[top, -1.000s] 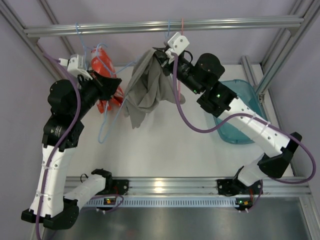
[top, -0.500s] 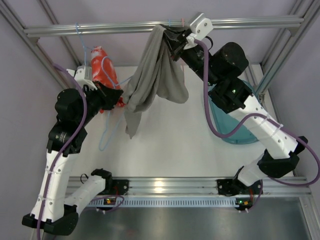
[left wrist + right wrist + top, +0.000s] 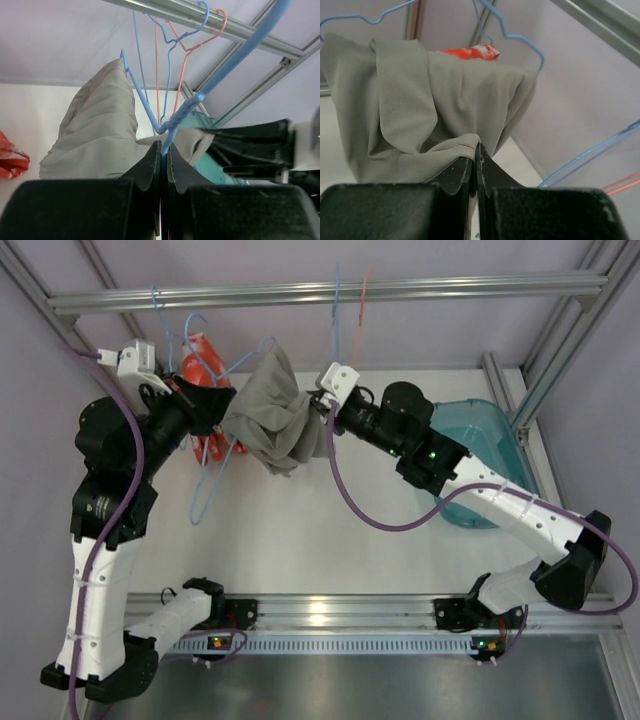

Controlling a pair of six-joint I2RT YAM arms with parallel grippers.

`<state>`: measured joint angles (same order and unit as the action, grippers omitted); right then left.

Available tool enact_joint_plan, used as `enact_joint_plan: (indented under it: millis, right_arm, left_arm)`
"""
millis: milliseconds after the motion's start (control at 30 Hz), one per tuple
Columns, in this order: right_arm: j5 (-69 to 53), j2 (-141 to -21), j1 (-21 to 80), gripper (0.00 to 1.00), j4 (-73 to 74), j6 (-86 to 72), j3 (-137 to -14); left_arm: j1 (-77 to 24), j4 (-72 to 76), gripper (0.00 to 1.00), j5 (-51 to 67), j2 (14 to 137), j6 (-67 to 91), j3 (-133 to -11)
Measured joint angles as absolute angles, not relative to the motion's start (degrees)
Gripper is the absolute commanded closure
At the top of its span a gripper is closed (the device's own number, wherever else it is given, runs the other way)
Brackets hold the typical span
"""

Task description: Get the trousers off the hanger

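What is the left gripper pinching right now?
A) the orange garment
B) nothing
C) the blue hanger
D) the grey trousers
C: the left wrist view shows the left gripper shut on the blue hanger just below its twisted neck, with the grey trousers draped over the hanger's shoulder.

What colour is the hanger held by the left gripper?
Light blue. The hanger pinched in the left gripper shows best in the left wrist view.
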<state>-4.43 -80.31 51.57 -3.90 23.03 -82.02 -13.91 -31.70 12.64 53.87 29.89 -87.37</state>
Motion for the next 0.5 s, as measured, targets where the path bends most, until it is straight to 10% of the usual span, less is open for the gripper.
enact_joint_plan:
  millis: [500]
  right_arm:
    - [-13.9, -82.0, 53.9, 1.00, -2.0, 16.3, -80.7]
  left_arm:
    - [-13.8, -31.8, 1.00, 13.9, 57.3, 32.4, -89.2]
